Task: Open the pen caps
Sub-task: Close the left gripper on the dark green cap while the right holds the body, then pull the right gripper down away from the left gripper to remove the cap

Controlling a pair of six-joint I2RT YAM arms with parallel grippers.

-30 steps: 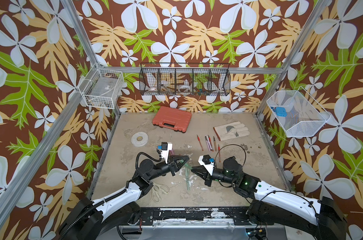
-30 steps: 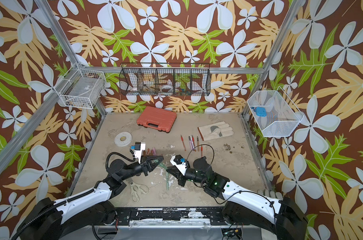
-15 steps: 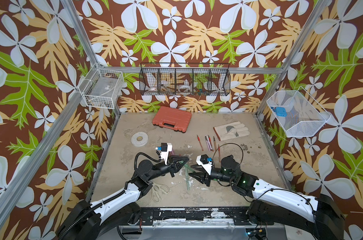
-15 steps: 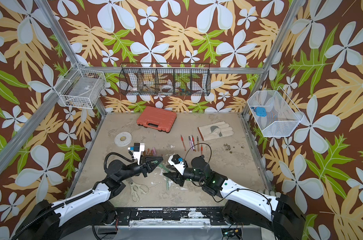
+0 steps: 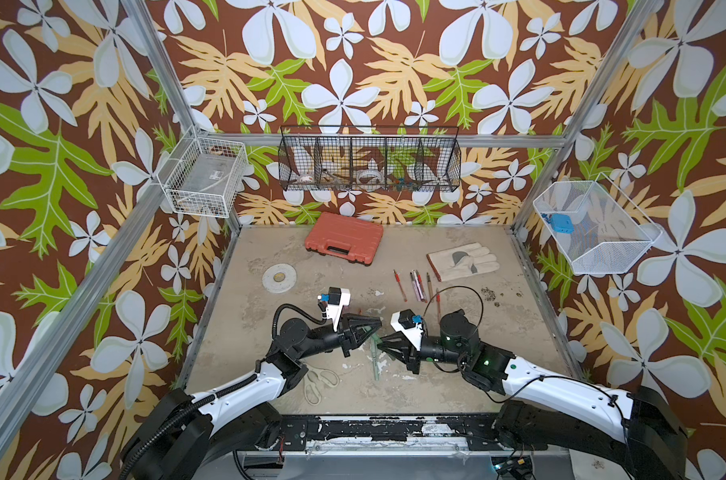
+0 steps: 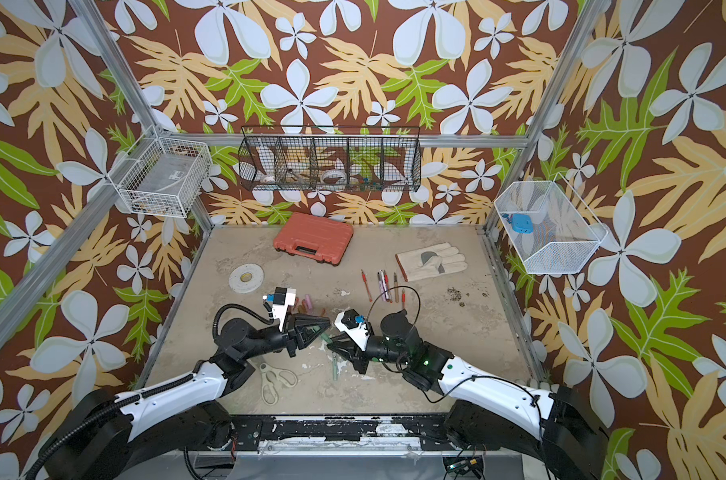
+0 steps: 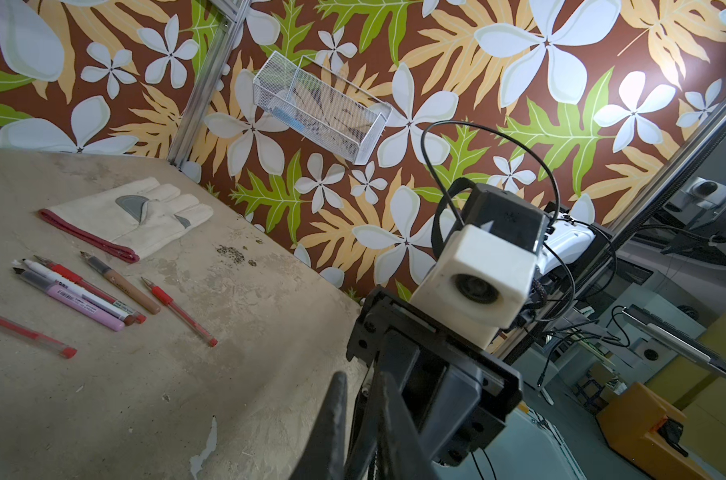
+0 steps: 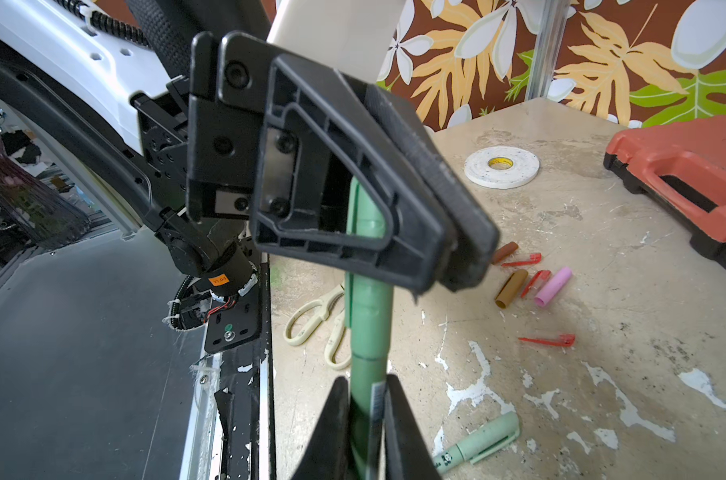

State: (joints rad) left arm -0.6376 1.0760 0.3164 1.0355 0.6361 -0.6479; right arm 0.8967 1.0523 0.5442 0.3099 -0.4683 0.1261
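A pale green pen (image 8: 369, 328) spans the gap between my two grippers above the middle of the table. My left gripper (image 5: 376, 326) (image 6: 326, 322) (image 7: 359, 399) is shut on its capped end (image 8: 363, 208). My right gripper (image 8: 365, 386) (image 5: 379, 340) (image 6: 331, 343) is shut on the pen's barrel just below the cap seam. Loose pen caps lie on the table behind: pink (image 8: 553, 286) (image 6: 308, 298), brown (image 8: 511, 286) and red (image 8: 548, 340). A second capped green pen (image 8: 477, 440) (image 5: 376, 361) lies under the grippers. Several uncapped pens (image 5: 415, 284) (image 7: 82, 291) lie in a row.
White-handled scissors (image 5: 319, 380) (image 8: 324, 328) lie near the front left. An orange case (image 5: 344, 237), a tape roll (image 5: 279, 277) and a work glove (image 5: 463, 259) sit further back. Wire baskets (image 5: 369, 164) hang on the walls.
My right gripper has moved left toward the left gripper and taken a fresh hold on the green pen. The left gripper has stayed shut and barely moved.
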